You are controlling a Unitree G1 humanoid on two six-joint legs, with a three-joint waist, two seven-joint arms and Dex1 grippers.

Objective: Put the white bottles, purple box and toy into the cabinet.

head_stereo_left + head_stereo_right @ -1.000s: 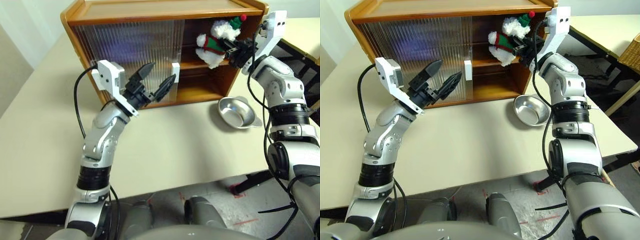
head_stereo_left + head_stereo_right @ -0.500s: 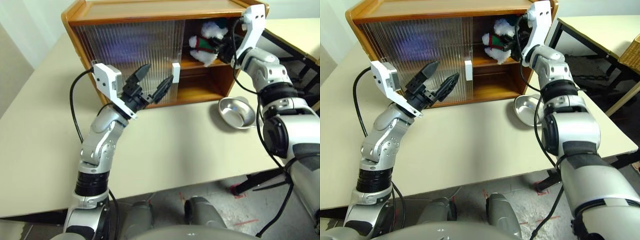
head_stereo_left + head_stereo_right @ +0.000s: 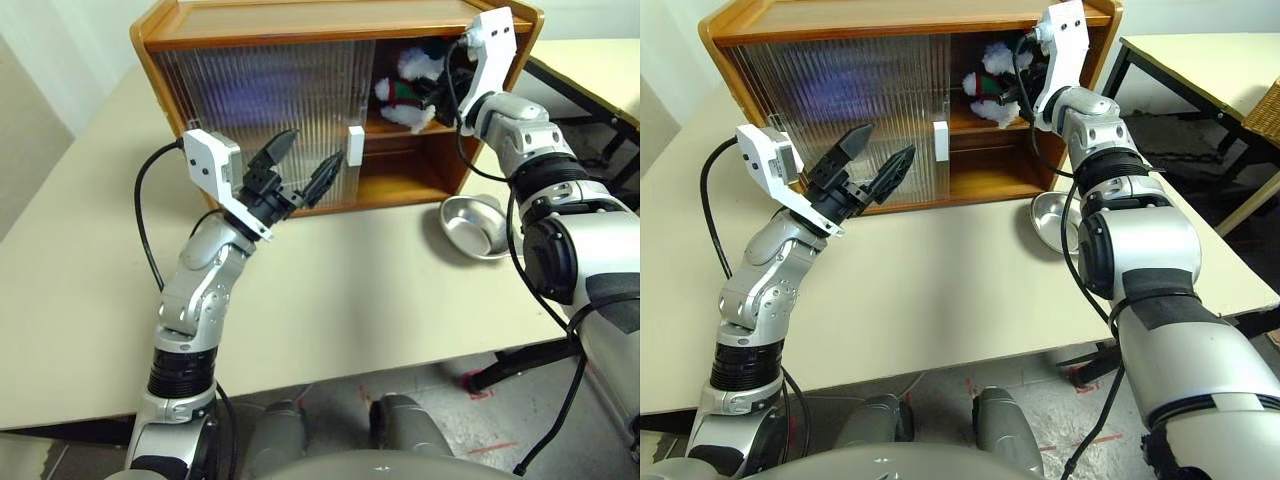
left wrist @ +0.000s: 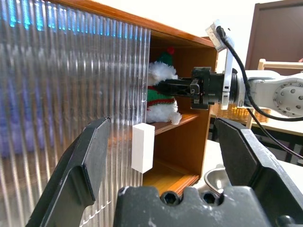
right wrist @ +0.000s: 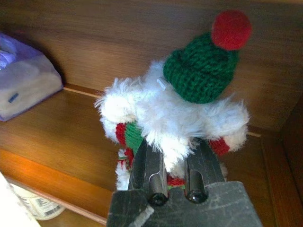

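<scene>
Beige table (image 3: 330, 290), cabinet (image 3: 300, 20) at its far edge: right gripper (image 5: 176, 177) clamps the toy (image 5: 180, 113) upright over the shelf's right end, hat up, left gripper (image 3: 305, 165) spread wide, empty.

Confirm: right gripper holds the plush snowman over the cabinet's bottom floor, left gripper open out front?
Wrong level. The right gripper holds the plush snowman over the upper shelf of the cabinet, as the right wrist view shows; the purple tissue box already sits there. The left gripper is indeed open out front.
</scene>
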